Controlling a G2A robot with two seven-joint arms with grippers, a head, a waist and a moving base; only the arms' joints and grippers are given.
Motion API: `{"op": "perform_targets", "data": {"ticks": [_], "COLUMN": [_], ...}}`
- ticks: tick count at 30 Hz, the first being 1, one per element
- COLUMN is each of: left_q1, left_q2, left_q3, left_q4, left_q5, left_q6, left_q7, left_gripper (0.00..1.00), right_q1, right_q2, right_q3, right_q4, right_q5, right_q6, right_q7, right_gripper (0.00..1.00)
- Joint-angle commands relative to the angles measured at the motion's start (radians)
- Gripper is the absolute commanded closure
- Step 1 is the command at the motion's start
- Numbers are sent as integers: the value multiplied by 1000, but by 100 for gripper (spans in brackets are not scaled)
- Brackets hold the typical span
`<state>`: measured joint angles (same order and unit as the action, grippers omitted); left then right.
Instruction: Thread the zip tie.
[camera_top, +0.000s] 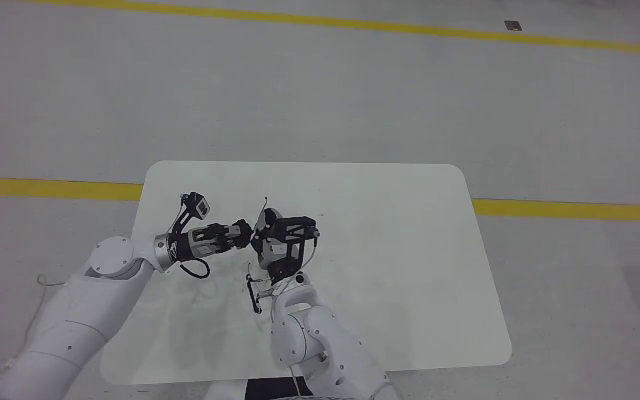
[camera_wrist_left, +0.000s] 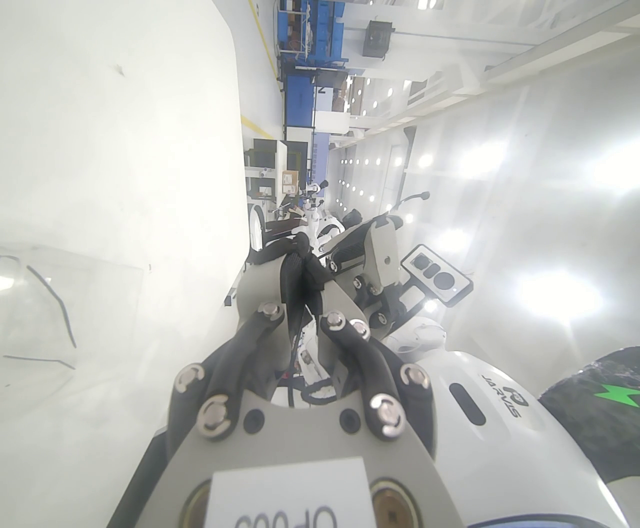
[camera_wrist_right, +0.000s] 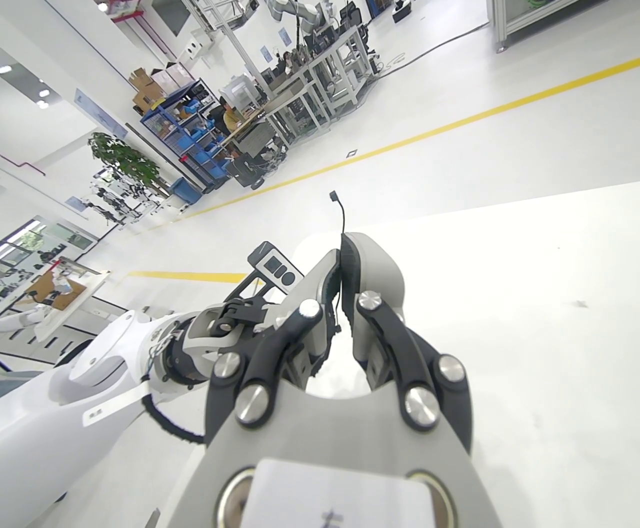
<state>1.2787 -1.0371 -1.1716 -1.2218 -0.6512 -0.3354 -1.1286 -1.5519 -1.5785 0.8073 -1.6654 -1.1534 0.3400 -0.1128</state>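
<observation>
Right gripper (camera_top: 266, 232) meets the left gripper (camera_top: 247, 236) over the table (camera_top: 400, 220), with the zip tie (camera_top: 265, 206) jutting beyond it. Left wrist view: its pads (camera_wrist_left: 292, 272) are pressed together. Right wrist view: the fingers (camera_wrist_right: 370, 265) clamp the tie's strap, and its head sticks out past the tips

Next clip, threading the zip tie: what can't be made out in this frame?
Right wrist view: the right claw is shut on the zip tie, covering all but its raised end.
Left wrist view: the left claw is shut; its pads hide whether it holds the tie.
Top view: where the claws meet, the tie is too thin to trace.
</observation>
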Motion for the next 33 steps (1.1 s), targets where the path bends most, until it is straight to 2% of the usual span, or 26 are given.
{"op": "perform_targets", "data": {"ticks": [1, 33], "left_q1": [0, 0], "left_q2": [0, 0], "left_q3": [0, 0], "left_q4": [0, 0], "left_q5": [0, 0], "left_q6": [0, 0], "left_q7": [0, 0], "left_gripper": [100, 100], "right_q1": [0, -18], "right_q2": [0, -9], "right_q3": [0, 32], "right_q4": [1, 9], "right_q5": [-3, -54], "right_q6": [0, 0], "right_q7": [4, 30], "right_gripper": [100, 100]}}
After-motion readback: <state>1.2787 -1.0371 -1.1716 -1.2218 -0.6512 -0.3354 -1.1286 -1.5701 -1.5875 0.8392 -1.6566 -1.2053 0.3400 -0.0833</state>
